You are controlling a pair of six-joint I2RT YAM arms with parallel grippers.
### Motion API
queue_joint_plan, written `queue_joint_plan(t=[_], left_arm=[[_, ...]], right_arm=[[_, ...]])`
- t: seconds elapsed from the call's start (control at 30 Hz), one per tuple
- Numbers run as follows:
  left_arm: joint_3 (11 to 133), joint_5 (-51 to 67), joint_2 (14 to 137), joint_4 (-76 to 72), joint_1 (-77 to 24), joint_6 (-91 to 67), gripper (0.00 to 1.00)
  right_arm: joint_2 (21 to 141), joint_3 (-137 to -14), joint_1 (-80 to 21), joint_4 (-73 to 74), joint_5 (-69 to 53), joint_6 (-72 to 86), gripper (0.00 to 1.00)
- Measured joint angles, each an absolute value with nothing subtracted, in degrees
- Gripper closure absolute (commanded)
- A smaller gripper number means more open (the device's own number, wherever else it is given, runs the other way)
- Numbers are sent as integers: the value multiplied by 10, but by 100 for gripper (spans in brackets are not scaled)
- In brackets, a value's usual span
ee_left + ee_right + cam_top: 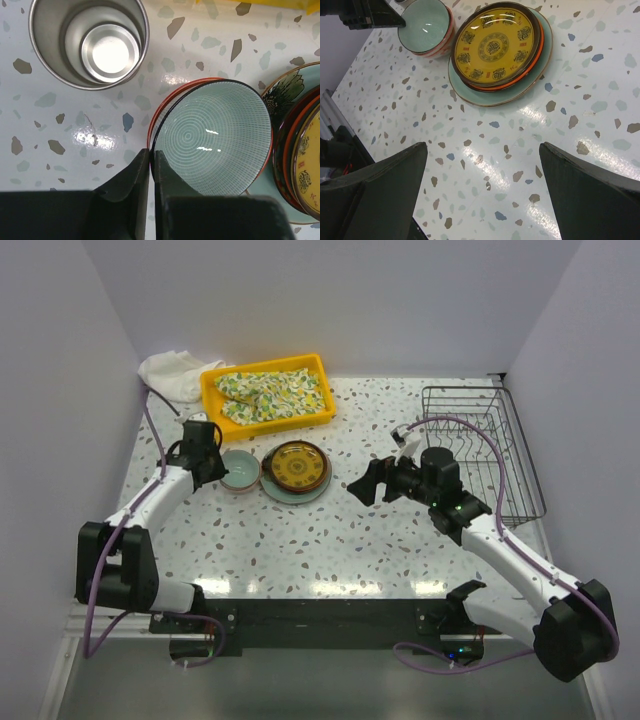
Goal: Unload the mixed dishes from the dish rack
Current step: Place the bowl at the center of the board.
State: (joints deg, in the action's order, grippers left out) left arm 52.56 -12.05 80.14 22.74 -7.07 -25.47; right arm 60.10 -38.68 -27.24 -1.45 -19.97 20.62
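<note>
Beside the plates [296, 470], left gripper [151, 165] sits nearly pressed together at the rim of the bowl [215, 135], apparently pinching it; right gripper [482, 147] hovers spread, ready to fetch.

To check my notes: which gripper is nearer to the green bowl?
Left. The left gripper is at the rim of the green bowl; the right gripper hovers apart, beyond the plates.

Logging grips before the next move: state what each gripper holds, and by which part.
Left gripper pinches the green bowl by its rim, the bowl resting on the table. Right gripper is open and holds nothing.
</note>
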Motion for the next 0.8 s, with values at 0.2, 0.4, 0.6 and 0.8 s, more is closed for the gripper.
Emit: queue_joint_plan(t=[0.2,0.4,0.6,0.8], left_arm=[[502,-104,801,205,-61,-263,96],[499,-89,801,197,-54,-264,79],[499,-78,795,205,-53,-262,57],[502,-71,746,229,-53,-252,35]], right_arm=[[600,-387,-272,-8,-200,206,2],[599,-387,-272,-7,-199,205,2],[599,-388,-272,-1,-185,188,2],[656,-462,-272,18,-149,152,2]])
